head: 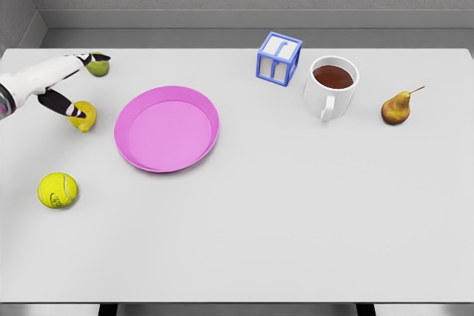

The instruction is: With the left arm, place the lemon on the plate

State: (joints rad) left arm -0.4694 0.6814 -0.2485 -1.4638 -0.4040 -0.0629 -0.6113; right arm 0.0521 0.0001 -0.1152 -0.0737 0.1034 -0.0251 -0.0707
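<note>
The yellow lemon (84,118) lies on the white table, left of the pink plate (192,105). My left hand (89,85) reaches in from the left edge with its fingers spread and nothing grasped. Its dark thumb tip (76,111) rests on the lemon's top left side. The long fingers (87,58) stretch over a greenish fruit (99,69) farther back. The plate holds nothing. My right arm does not show.
A yellow tennis ball (58,190) sits at the front left. Behind and to the right of the plate stand a blue-framed cube (278,59), a white mug (330,88) of dark liquid, and a pear (397,108).
</note>
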